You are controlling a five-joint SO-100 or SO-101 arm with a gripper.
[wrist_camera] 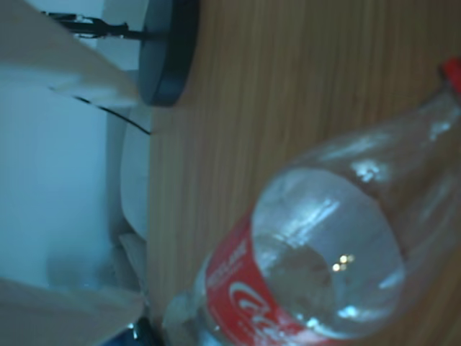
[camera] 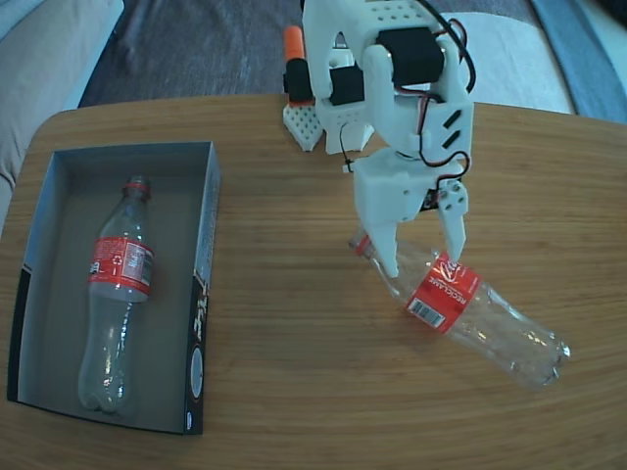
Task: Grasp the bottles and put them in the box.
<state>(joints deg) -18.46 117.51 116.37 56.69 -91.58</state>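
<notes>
White two-finger gripper (camera: 423, 257) open, straddling neck of clear red-labelled plastic bottle (camera: 460, 305) on wooden table (camera: 294, 323); bare wood toward 9 o'clock, up to grey-lined cardboard box (camera: 208, 245).

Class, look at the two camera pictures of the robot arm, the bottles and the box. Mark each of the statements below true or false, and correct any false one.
1. One bottle lies inside the box. True.
2. The second bottle stands upright on the table. False: it lies on its side.
3. The gripper has its fingers open, one on each side of the second bottle near its neck end. True.
4. The box sits to the right of the arm in the fixed view. False: it sits to the left.
5. Both bottles carry red labels. True.
</notes>
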